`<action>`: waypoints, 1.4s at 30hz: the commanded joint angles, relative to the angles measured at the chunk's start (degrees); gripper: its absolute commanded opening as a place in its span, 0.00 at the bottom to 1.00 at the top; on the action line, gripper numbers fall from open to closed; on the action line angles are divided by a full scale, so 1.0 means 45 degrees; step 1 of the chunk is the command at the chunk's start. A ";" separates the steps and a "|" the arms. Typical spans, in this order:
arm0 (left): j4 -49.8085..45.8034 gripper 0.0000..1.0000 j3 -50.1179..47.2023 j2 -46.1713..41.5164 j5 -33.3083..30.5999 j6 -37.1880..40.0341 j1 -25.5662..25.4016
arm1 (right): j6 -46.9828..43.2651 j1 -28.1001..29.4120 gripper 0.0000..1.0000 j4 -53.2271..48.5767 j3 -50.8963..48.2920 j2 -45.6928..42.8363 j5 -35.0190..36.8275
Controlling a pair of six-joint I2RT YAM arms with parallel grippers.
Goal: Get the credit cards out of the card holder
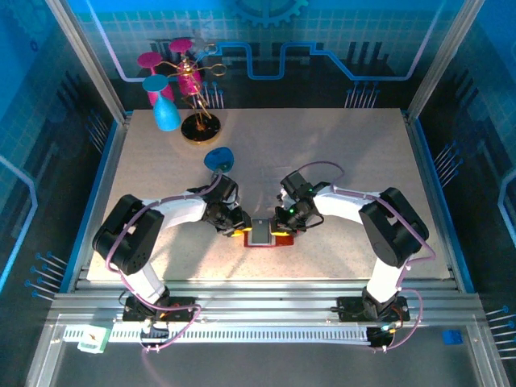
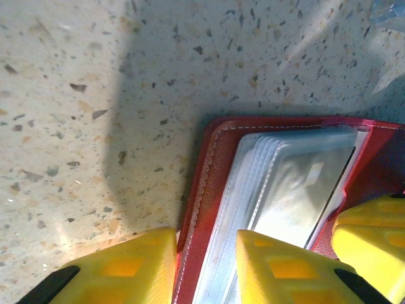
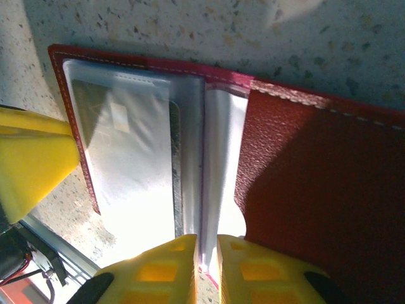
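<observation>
Twice engages holder [image 3: 316, 190]: straddles its red edge with left gripper [image 2: 205, 244], jaws apart; pinches a clear sleeve [image 3: 218, 158] with right gripper [image 3: 207, 247], jaws closed on it.

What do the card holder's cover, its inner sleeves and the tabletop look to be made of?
The card holder cover: red leather or imitation, grained, with pale stitching along the edge. The inner sleeves: clear soft plastic, glossy, a card showing through. The tabletop: speckled stone-like or laminate surface, smooth.
</observation>
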 commanded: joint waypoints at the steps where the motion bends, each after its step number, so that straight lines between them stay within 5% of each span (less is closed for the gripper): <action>1: -0.0273 0.31 -0.0114 -0.0105 -0.0121 -0.0089 -0.0098 | -0.0136 0.0024 0.15 -0.0229 -0.0205 -0.0097 0.0453; 20: -0.1147 0.31 0.1969 -0.0618 -0.0404 -0.0332 -0.0921 | -0.0370 -0.0105 0.14 0.0084 -0.0544 -0.0618 0.0545; 35: 0.1328 0.20 0.0699 0.0521 0.0584 -0.1318 -0.1067 | 0.1138 -0.0557 0.19 0.2123 -0.1121 -0.1212 -0.1329; 42: 0.1009 0.18 0.0340 0.0253 -0.0001 -0.1138 -0.1063 | 0.1525 -0.0586 0.24 0.2756 -0.1248 -0.0896 -0.1618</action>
